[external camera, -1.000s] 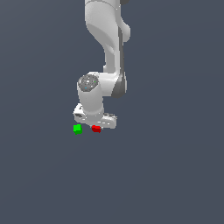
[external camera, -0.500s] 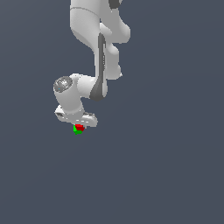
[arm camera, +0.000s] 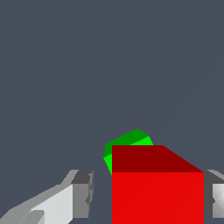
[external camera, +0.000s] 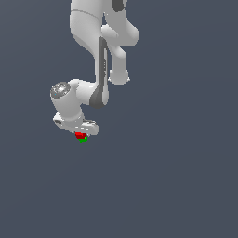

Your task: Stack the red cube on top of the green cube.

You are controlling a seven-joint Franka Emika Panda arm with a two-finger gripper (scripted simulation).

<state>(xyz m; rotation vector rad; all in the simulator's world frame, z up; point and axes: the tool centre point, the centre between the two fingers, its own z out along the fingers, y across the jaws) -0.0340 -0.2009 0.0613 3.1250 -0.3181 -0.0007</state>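
Note:
In the exterior view the red cube [external camera: 80, 135] hangs above and a little left of the green cube [external camera: 83, 140], which shows only as a sliver under it. My white gripper [external camera: 82, 133] hangs right above the pair. In the wrist view the red cube [arm camera: 157, 192] fills the space between the fingers. The green cube [arm camera: 129, 142] peeks out behind and below it. One grey fingertip [arm camera: 83, 192] stands off the red cube with a clear gap. The other fingertip [arm camera: 215, 192] sits close against the cube's opposite side. The gripper [arm camera: 149, 192] is slightly open around the red cube.
A plain dark grey floor [external camera: 176, 186] surrounds the cubes. The white arm [external camera: 100, 56] rises above and behind the gripper.
A second ago the red cube was in the gripper beside the green cube. It moved toward the exterior view's left over the green cube and has kept moving a little further left since.

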